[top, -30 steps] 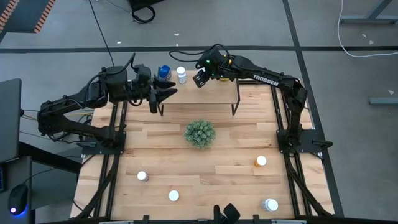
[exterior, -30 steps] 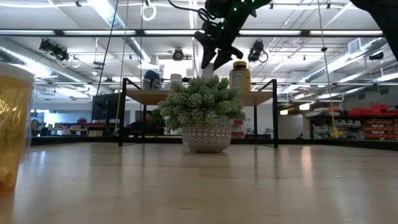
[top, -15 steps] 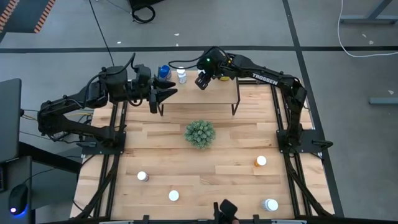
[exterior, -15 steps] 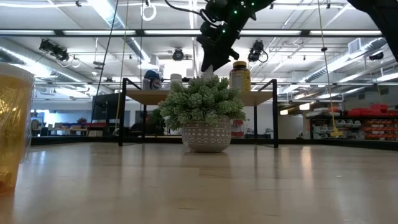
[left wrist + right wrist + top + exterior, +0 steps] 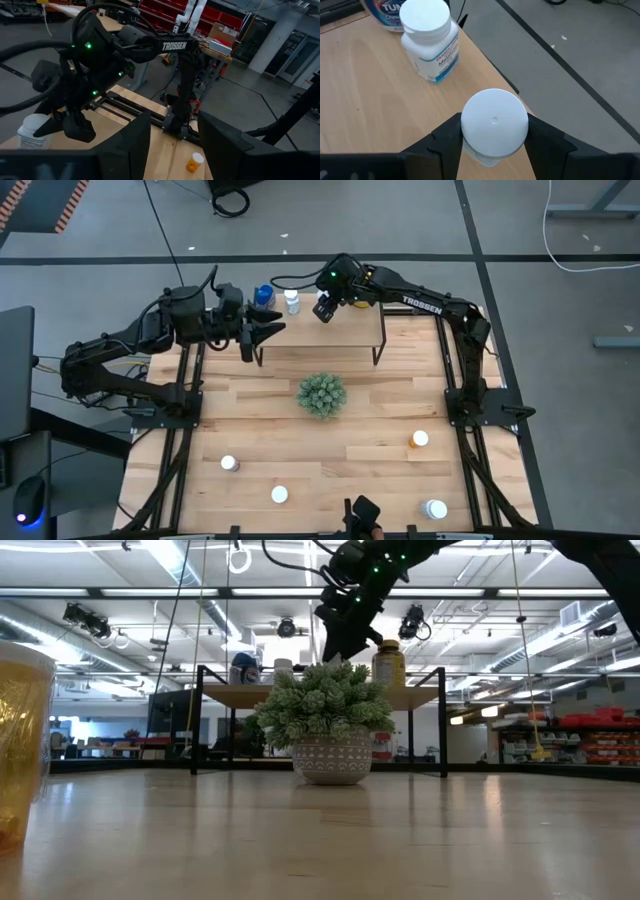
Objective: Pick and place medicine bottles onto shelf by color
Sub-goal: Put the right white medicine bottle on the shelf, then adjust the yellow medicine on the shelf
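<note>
The right gripper hangs over the far edge of the shelf, its two fingers open on either side of a white-capped bottle; the right wrist view looks straight down on the round cap, so the bottle's body is almost wholly hidden under it and its colour cannot be told. Just beside it on the shelf board stands a white bottle with a blue-printed label, and behind that a blue bottle is cut off by the picture's edge. In the low view a plant in a patterned pot blocks the middle of the shelf, so only an amber yellow-capped bottle and the tops of the blue and white ones show past it. The left gripper waits at the shelf's left end, fingers spread with nothing between them. On the desk, well apart from the shelf, stand four more bottles: an orange one, a purple-bodied one, and an amber one and a white one near the front edge, the right one too small to read.
</note>
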Tool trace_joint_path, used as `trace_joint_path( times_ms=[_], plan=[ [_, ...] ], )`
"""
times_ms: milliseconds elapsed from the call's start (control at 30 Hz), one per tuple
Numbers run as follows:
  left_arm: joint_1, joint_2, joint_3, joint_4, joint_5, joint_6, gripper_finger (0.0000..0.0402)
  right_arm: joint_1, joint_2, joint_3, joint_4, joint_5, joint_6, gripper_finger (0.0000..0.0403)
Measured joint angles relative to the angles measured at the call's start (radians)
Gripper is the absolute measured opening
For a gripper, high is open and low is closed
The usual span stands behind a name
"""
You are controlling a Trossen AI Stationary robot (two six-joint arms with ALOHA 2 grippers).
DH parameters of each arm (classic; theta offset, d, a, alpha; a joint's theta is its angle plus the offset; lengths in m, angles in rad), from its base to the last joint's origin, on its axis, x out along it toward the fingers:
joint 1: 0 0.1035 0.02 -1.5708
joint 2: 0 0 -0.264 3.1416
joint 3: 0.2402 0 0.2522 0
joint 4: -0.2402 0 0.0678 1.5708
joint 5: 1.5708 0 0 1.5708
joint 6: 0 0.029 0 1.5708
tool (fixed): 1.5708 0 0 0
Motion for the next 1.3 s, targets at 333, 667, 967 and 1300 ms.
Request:
trace_joint_path(
  times_ms=[333,667,967,1300],
  plan=[
    [0.0,0.0,0.0,0.0,0.0,0.0,0.0172,0.014,0.0,0.0,0.002,0.023,0.023,0.02],
    [0.0,0.0,0.0,-0.001,0.0,0.001,0.0172,0.013,0.0,0.0,0.003,0.058,0.024,0.0226],
    [0.0,0.0,0.0,-0.001,0.0,0.001,0.0172,0.014,0.0,0.067,-0.001,0.058,0.04,0.0227],
    [0.0,0.0,0.0,-0.001,0.0,0.016,0.0172,0.004,-0.001,0.299,-0.129,0.34,0.033,0.0227]
  ],
)
